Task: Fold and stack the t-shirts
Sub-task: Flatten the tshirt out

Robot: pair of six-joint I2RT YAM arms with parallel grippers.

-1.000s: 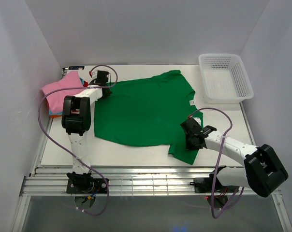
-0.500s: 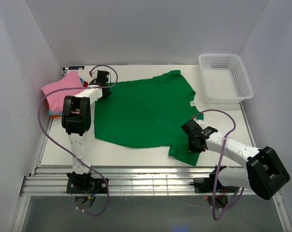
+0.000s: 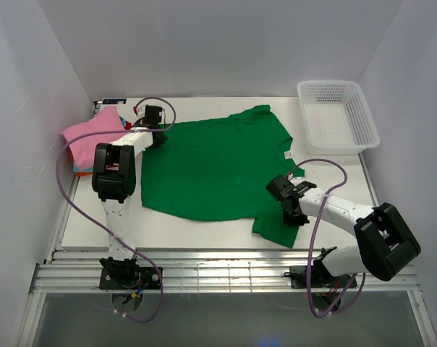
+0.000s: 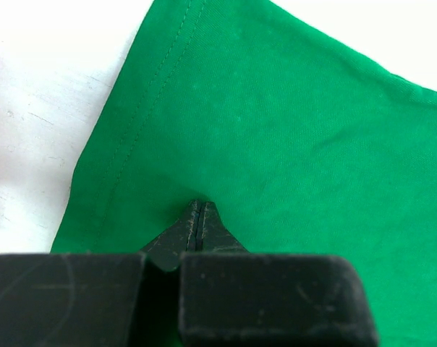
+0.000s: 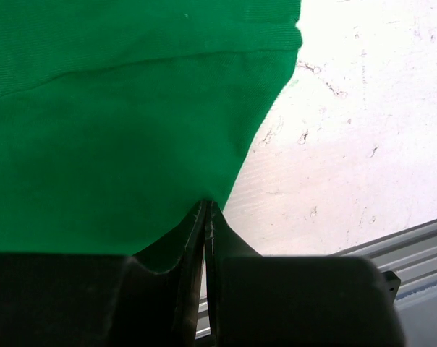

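The bright green t-shirt (image 3: 218,166) lies spread flat across the table. My left gripper (image 3: 155,135) is at its far left hem corner. Seen from the left wrist, that gripper (image 4: 197,208) is shut, with its tips pinching the green cloth (image 4: 291,130) just inside the hem. My right gripper (image 3: 285,206) is at the near right sleeve. From the right wrist, this gripper (image 5: 208,204) is shut on the edge of the green cloth (image 5: 117,108), which curves into its tips. At the far left lies a stack of folded t-shirts, pink (image 3: 95,137) on top, with teal and orange edges (image 3: 78,170) showing under it.
A white mesh basket (image 3: 338,116) stands at the far right corner. Bare white table (image 5: 363,130) lies right of the near sleeve. The metal rail (image 3: 218,271) runs along the table's front edge. White walls close in the left, back and right sides.
My right arm's elbow has swung inward to the left, and its gripper has shifted slightly right at the sleeve. The left arm and the shirt have hardly moved.
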